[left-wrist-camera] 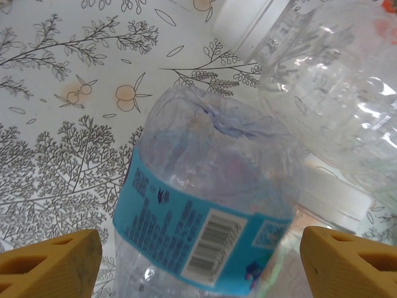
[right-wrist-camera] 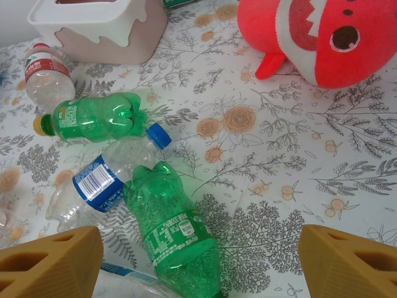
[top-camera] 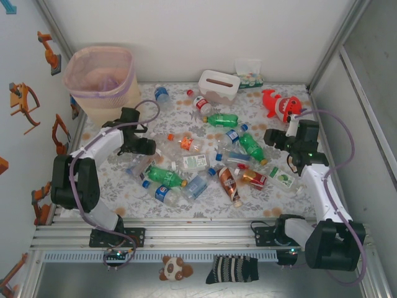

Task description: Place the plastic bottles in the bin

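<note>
We see the left pincer [left-wrist-camera: 198,264] w/ jaws apart, either side of a dented blue-label bottle [left-wrist-camera: 205,211] on the worktop [top-camera: 124,194]. The right pincer [right-wrist-camera: 198,264] is also apart, above a green bottle [right-wrist-camera: 173,233]. Other bottles [top-camera: 192,162] lie scattered mid-worktop; the bin [top-camera: 105,107] stands at the far-left corner.

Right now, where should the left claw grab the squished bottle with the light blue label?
Around its labelled middle, coming straight down from above. The bottle lies on its side between the open fingers of the left claw, and the label band looks rounder than the crumpled end, so it should slip less.
</note>
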